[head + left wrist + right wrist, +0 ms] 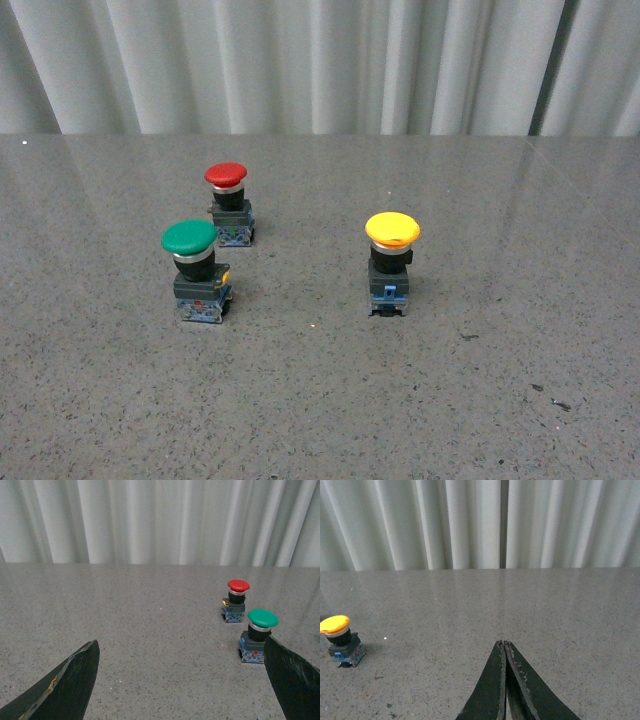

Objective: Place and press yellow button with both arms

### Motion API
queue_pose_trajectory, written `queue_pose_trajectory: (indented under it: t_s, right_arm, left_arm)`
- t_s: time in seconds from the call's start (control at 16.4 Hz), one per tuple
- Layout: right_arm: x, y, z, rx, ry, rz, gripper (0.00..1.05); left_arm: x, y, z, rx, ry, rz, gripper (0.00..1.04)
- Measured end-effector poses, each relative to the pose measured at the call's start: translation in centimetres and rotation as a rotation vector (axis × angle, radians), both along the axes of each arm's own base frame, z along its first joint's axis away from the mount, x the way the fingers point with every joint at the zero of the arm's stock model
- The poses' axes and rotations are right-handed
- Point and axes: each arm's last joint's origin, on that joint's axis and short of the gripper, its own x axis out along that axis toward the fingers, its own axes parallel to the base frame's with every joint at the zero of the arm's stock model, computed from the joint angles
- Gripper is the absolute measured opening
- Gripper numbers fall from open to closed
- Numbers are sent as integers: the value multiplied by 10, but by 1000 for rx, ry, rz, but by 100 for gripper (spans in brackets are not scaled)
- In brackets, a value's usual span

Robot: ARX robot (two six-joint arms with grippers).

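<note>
**Three push-buttons on a speckled grey counter, both grippers low and empty**

In the front view, the yellow button (pixel 391 262) stands upright right of centre on the counter (pixel 320 400), its yellow mushroom cap over a black collar and a blue-grey base. Well to its left stand the green button (pixel 197 270) and, just behind that, the red button (pixel 229 203). No writing or brand can be read on any of them; the small marks on their bases are too fine to tell.

Bare counter surrounds the yellow button on all sides, widest toward the lower and right parts of the frame. The counter's far edge meets a pleated white curtain (pixel 320 60) across the top.

In the left wrist view, the left gripper (pixel 182 680) has its fingers (pixel 75 685) wide apart, holding nothing. In the right wrist view, the right gripper (pixel 504 652) has its fingers pressed together, empty, with the yellow button at the frame's left edge.
</note>
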Motion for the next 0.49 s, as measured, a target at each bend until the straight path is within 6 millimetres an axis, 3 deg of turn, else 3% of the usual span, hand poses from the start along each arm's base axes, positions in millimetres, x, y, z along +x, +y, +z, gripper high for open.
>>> queue_pose_trajectory:
  t_s: [0.24, 0.49]
  right_arm:
    - [-11, 0, -12, -2, 9, 0, 2]
    - [-12, 0, -11, -3, -11, 0, 2]
  left_arm:
    - [0, 0, 0, 0, 0, 1, 98]
    - [0, 0, 0, 0, 1, 1, 98]
